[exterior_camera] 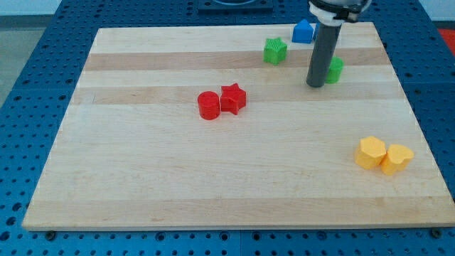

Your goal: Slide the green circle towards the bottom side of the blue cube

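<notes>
The green circle (335, 70) lies near the view's top right, partly hidden behind the rod. My tip (315, 84) rests on the board against the circle's left side. The blue cube (303, 31) sits at the board's top edge, above the circle and slightly to its left, with the rod's upper part beside it.
A green star-like block (275, 50) lies left of the rod. A red cylinder (209, 105) and a red star (232, 98) touch near the middle. Two yellow blocks (370, 152) (396, 158) sit at the right. The wooden board (142, 178) has edges all round.
</notes>
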Controlling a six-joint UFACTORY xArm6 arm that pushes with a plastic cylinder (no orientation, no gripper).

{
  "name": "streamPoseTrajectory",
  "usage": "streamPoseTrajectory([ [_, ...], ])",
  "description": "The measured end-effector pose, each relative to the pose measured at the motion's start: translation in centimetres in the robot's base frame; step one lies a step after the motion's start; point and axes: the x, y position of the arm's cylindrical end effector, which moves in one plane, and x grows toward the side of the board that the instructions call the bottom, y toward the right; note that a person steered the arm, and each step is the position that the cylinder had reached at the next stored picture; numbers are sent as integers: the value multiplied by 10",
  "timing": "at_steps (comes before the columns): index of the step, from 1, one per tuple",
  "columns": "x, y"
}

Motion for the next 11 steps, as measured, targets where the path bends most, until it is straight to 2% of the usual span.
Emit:
streamPoseTrajectory([
  [1,-4,32],
  [2,-32,63],
  [3,-43,69],
  [4,-15,57],
  [5,-13,54],
  [6,-15,80],
  [8,-58,82],
  [10,-32,60],
  [11,-40,41],
])
